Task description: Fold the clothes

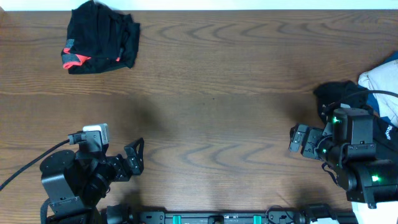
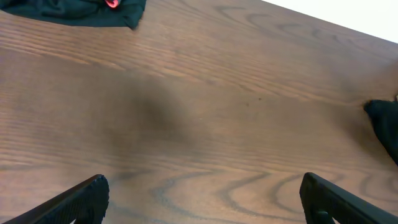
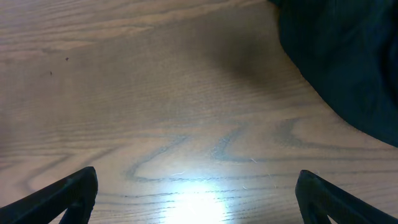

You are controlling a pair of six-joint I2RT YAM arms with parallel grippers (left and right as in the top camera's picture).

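A folded black garment with a coral-red band (image 1: 99, 37) lies at the table's far left; its edge shows in the left wrist view (image 2: 74, 11). More clothes are piled at the right edge: a black piece (image 1: 339, 96), a white one (image 1: 379, 81) and a bit of blue (image 1: 392, 59). My left gripper (image 1: 137, 158) is open over bare wood near the front left (image 2: 202, 190), with nothing between its fingers (image 2: 93, 196). My right gripper (image 1: 293, 140) is open too, just left of the black piece (image 3: 342, 56), over bare wood (image 3: 196, 186).
The wooden table (image 1: 217, 93) stretches between the two lots of clothes. A cable (image 1: 31, 165) runs off the left arm at the front left. A dark cloth corner (image 2: 385, 124) shows at the right of the left wrist view.
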